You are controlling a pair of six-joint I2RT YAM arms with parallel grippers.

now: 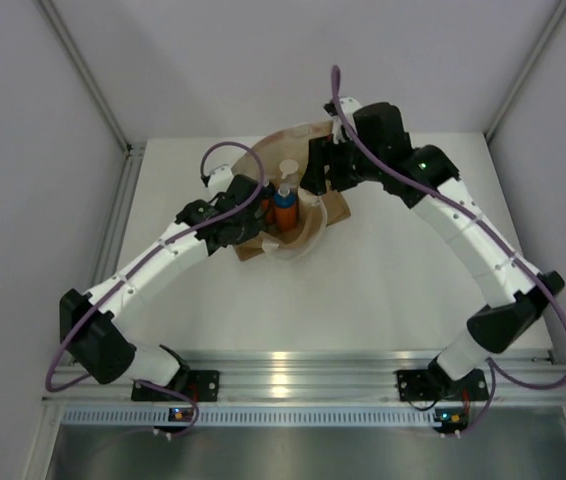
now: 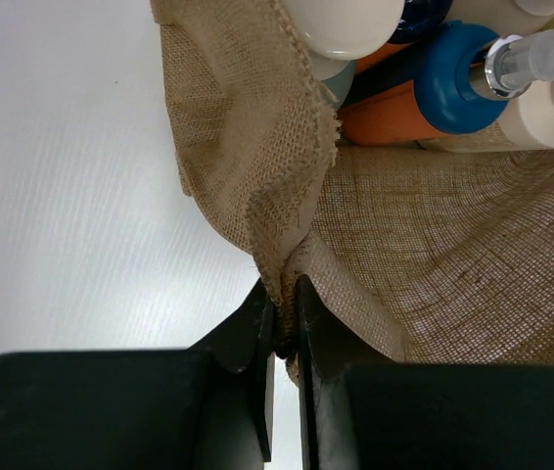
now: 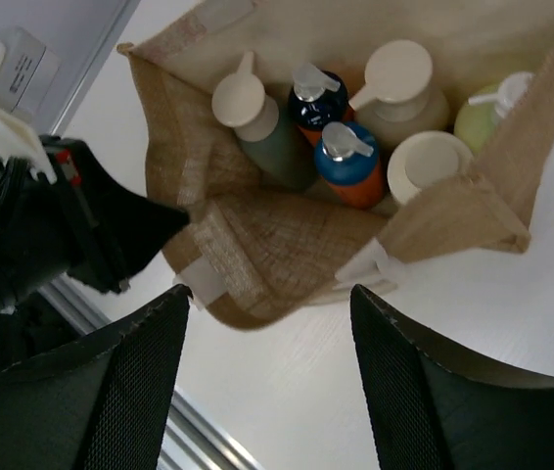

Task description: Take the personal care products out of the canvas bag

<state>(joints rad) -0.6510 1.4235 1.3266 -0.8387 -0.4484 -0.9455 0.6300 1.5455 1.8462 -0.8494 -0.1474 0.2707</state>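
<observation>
White tabletop (image 1: 383,290): our left gripper (image 2: 283,304) pinched the bag (image 3: 257,245) rim, likely steadying it; our right gripper (image 3: 267,299) hung spread above the bottles (image 3: 347,166).

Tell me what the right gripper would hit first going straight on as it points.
Probably the canvas bag: the right gripper points at its folded near wall, with the blue-capped orange bottle just beyond. Depth is unclear; it might reach that bottle first.

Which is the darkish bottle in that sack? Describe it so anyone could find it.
Find the tan canvas bag open on the white table. Inside, go to the left end of the bottles in the right wrist view. That grey-green bottle is the only dark-bodied one, cream pump top, beside orange bottles with blue caps.
</observation>
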